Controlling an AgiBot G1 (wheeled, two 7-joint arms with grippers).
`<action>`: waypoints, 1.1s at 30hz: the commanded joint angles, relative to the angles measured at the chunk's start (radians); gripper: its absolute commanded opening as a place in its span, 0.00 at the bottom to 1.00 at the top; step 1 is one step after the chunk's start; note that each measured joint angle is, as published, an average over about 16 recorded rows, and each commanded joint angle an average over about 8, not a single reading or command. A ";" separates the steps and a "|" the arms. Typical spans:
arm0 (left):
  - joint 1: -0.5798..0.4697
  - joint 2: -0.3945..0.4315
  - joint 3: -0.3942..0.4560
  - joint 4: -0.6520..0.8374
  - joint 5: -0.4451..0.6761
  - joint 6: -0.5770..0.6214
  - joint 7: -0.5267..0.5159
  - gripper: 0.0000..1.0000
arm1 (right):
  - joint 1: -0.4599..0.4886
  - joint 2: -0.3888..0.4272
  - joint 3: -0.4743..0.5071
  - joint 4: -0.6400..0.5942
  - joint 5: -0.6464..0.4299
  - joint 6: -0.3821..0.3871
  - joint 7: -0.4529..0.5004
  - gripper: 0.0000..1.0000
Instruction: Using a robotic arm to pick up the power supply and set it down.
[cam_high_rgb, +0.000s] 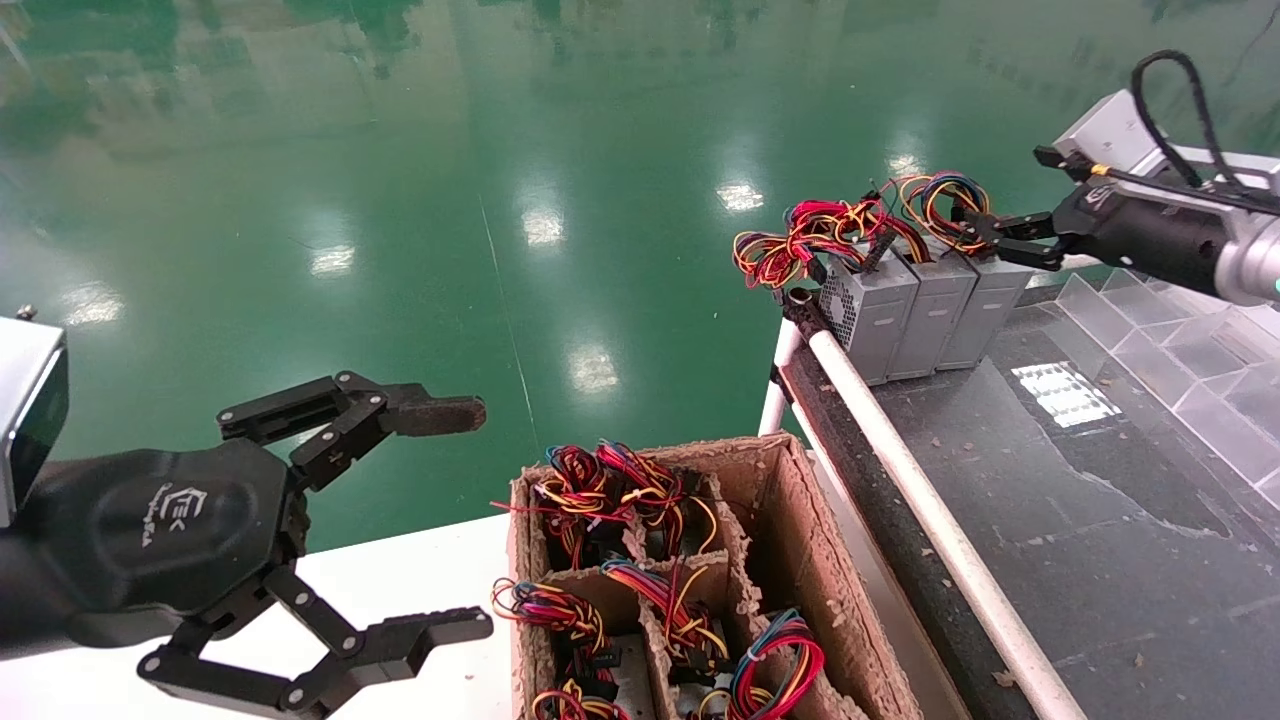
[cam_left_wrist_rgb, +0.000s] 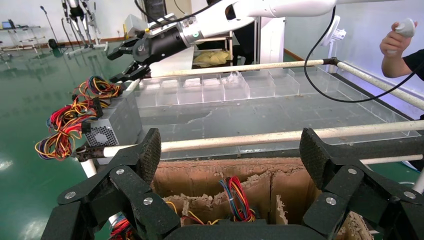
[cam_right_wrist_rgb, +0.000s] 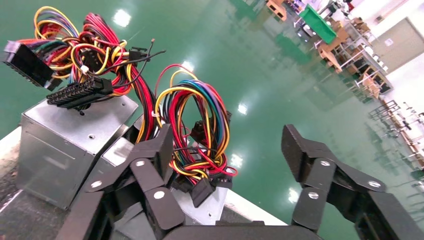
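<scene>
Three grey boxes stand in a row at the dark table's far corner. The power supply (cam_high_rgb: 985, 310) is the rightmost, with a loose loop of red, yellow, orange and blue wires (cam_high_rgb: 945, 205) on top. The robotic arm's right gripper (cam_high_rgb: 975, 232) hovers open just above and behind it. In the right wrist view the wire loop (cam_right_wrist_rgb: 195, 130) hangs close to one finger (cam_right_wrist_rgb: 157, 147), partly inside the open right gripper (cam_right_wrist_rgb: 227, 150), over the box top (cam_right_wrist_rgb: 205, 212). Nothing is gripped. My left gripper (cam_high_rgb: 475, 520), with a worn brown fingertip, is open at the lower left.
Two similar grey boxes (cam_high_rgb: 868, 310) (cam_high_rgb: 930, 305) stand left of the power supply. A torn cardboard crate (cam_high_rgb: 790, 520) with dividers holds more wired units. A white pipe rail (cam_high_rgb: 900, 470) edges the table. Clear plastic bins (cam_high_rgb: 1180, 370) line the right side. A person's hand (cam_left_wrist_rgb: 397, 37) holds a controller.
</scene>
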 joint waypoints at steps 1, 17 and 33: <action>0.000 0.000 0.000 0.000 0.000 0.000 0.000 1.00 | 0.011 0.008 -0.008 -0.001 -0.012 -0.015 0.022 1.00; 0.000 0.000 0.000 0.000 0.000 0.000 0.000 1.00 | -0.036 0.111 0.089 0.148 0.096 -0.220 0.198 1.00; 0.000 0.000 0.000 0.001 0.000 0.000 0.000 1.00 | -0.253 0.200 0.183 0.498 0.153 -0.343 0.375 1.00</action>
